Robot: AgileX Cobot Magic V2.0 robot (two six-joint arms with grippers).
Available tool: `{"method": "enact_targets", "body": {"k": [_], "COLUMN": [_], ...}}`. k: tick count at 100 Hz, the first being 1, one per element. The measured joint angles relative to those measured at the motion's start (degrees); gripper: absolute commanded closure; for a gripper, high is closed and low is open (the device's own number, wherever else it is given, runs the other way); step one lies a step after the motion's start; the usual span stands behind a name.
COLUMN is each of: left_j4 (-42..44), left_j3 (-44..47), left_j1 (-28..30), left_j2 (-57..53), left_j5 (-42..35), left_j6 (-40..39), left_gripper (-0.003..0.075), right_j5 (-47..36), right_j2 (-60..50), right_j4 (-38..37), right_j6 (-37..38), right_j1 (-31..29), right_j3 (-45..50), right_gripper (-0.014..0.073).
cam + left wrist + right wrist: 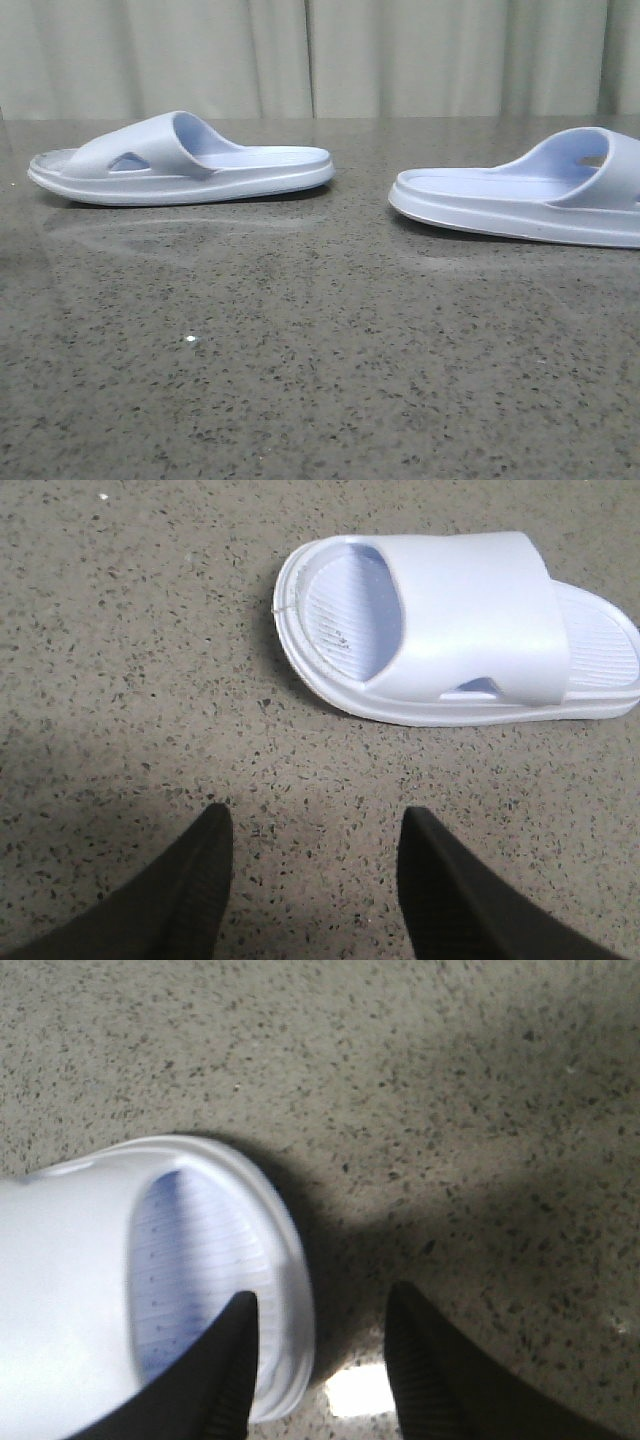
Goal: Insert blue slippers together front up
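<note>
Speckled grey table [300, 350] carries both blue slippers flat, well apart: left slipper [185, 160] toe pointing left, right slipper [530, 195] toe pointing right. Left gripper [312, 880] hovers spread beside its slipper; right gripper [318, 1360] hangs spread over the other's toe rim.

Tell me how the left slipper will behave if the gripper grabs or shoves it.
The left slipper looks like thick moulded foam, so probably light and only slightly squashy under the left gripper, whose jaws stand open. Its flat sole sits flush on the table, so tipping or rolling seems unlikely. The polished, reflective stone suggests it may slide readily when pushed.
</note>
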Motion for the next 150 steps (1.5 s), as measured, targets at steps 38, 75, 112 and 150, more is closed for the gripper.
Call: {"method": "enact_targets", "body": {"k": [38,75,112,150], "left_j4": [-11.94,-13.53,-13.62,-13.52], "left_j3": [-0.07,-6.66,-12.21,-20.42], "left_j1": [6.65,6.78,6.78,6.78], "left_j2": [4.64,9.90,20.59,31.10], "left_j5": [6.34,9.44,12.71,19.02], "left_j6": [11.22,13.14,13.23,13.23], "left_gripper": [0.0389,0.0389,0.0389,0.0389], "right_j5": [7.62,9.52,9.18,9.28], "right_j2": [10.56,12.03,12.03,12.03], "right_j4": [17.00,19.32,19.71,19.61], "right_j6": [-14.62,-17.26,-17.56,-17.69], "right_j1": [-4.96,-5.06,-5.06,-5.06], "right_j3": [-0.76,-0.80,-0.90,-0.90], "right_gripper": [0.0345,0.0693,0.0701,0.0701]}}
